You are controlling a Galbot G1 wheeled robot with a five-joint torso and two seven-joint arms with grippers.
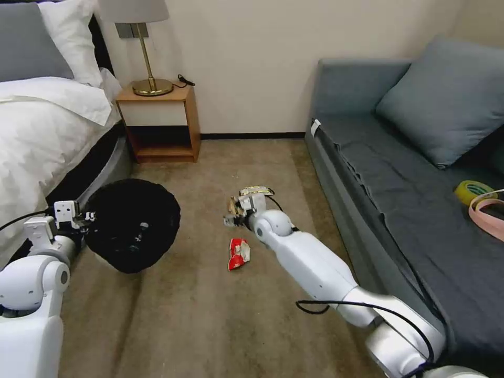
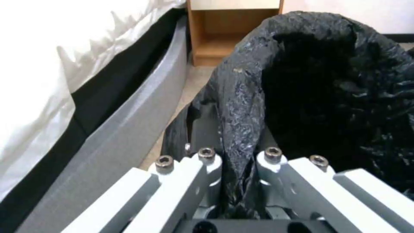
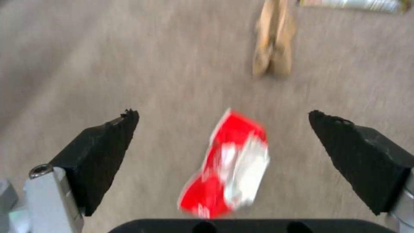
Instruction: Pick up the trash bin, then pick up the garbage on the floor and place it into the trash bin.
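Note:
The trash bin (image 1: 134, 226), lined with a crinkly black bag, tilts with its mouth toward me beside the bed. My left gripper (image 1: 79, 215) is shut on its bagged rim (image 2: 239, 129); in the left wrist view the gripper (image 2: 239, 155) pinches the plastic. My right gripper (image 1: 233, 216) hangs open above the carpet. In the right wrist view the gripper (image 3: 223, 113) frames the red-white wrapper (image 3: 228, 168), which lies flat on the floor (image 1: 239, 253). Tan crumpled paper (image 3: 274, 48) and a silvery-yellow wrapper (image 1: 255, 190) lie just beyond it.
The white-sheeted bed (image 1: 47, 136) runs along the left, with a wooden nightstand (image 1: 163, 123) and lamp (image 1: 149, 58) at the back. A grey sofa (image 1: 409, 173) on the right holds a yellow tape roll (image 1: 472, 190) and pink strap (image 1: 485, 212). Carpet lies open between them.

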